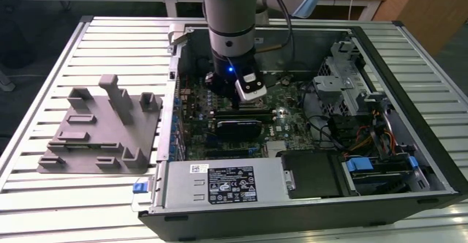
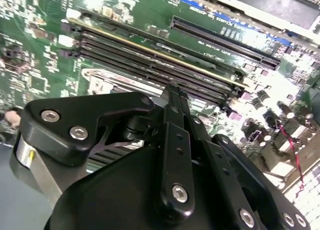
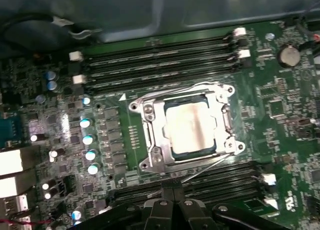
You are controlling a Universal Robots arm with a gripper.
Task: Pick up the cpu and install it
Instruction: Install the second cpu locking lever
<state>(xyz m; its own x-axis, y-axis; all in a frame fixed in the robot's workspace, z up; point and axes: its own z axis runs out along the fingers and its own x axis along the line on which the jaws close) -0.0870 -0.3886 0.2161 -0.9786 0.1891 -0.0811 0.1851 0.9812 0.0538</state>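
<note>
Cpu (image 3: 194, 129) sitting in the socket frame (image 3: 186, 131) on the motherboard (image 3: 125, 155), silvery top up, metal frame around it, edges looking square to the frame in the first wrist view. Gripper (image 3: 173, 187) pressed together, fingers (image 2: 174, 104) flat against each other, nothing between them, hovering just beside the socket over the memory slots (image 3: 160, 64). In the exterior view, arm (image 1: 232, 12) reaching down into the open computer case (image 1: 409, 160), gripper (image 1: 250, 89) low over the board; grey fixture block (image 1: 102, 128) well apart on the slatted table (image 1: 66, 210) at the exterior view's left. Judging from this: placement looks done, seating check is the step in hand. Doing it well means confirming chip flat and level in the frame, no corner riding up, no tilt. Risk: side load from closed fingertips on the chip or lever, or snagging the memory slot latches. Keep motion vertical, slow, clear of the thin lever wire at the frame's edge. Lever state hard to tell here.
</note>
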